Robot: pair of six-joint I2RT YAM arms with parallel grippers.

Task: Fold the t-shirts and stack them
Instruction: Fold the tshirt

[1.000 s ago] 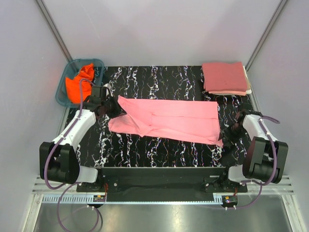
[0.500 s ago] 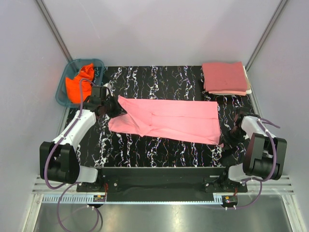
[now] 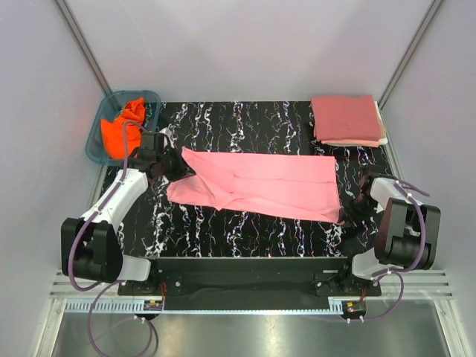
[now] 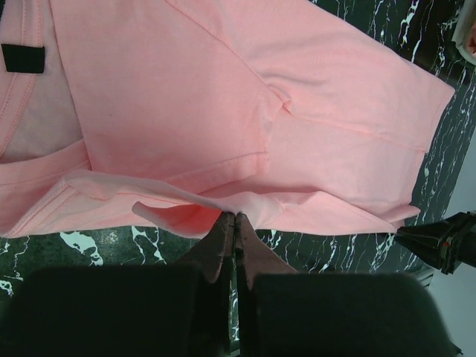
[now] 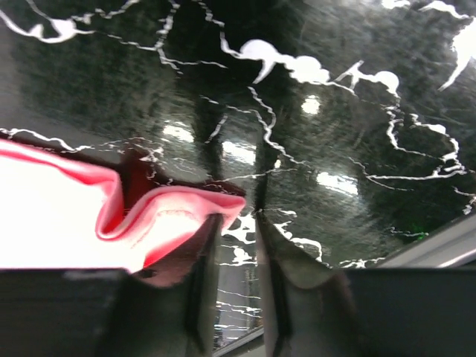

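Left wrist view: the left pincer (image 4: 235, 217) is closed, its two dark fingers pressed flat together, and a raised fold at the edge of the light pink t-shirt (image 4: 223, 111) is nipped at their tips. Beyond the tips the shirt spreads out flat, with a folded-in sleeve seam crossing it. A small black neck label (image 4: 22, 58) sits far off to one side. Below the fold, on either side of the fingers, the black, white-veined tabletop (image 4: 89, 242) shows.

In the right wrist view the right pincer (image 5: 238, 223) has its jaws a little apart. The tabletop is visible through the narrow gap and nothing is clamped. A curled hem corner of the same pink shirt lies against the tip of one finger, its point reaching past that finger into the gap between the two. Past the tips the glossy veined surface runs on.

From the top external view, the left pincer sits at the shirt's left end and the right pincer at its near right corner, so the shirt lies stretched lengthwise between them. Just beyond the left pincer, out past the table's far left corner, is the teal plastic basket (image 3: 149, 95) with the bright orange t-shirt (image 3: 120, 130) bunched inside. Well beyond the right pincer, at the far right corner, the folded rose-red t-shirt (image 3: 346, 117) rests on the cream t-shirt (image 3: 382, 128). Only the cream shirt's edges show from underneath.
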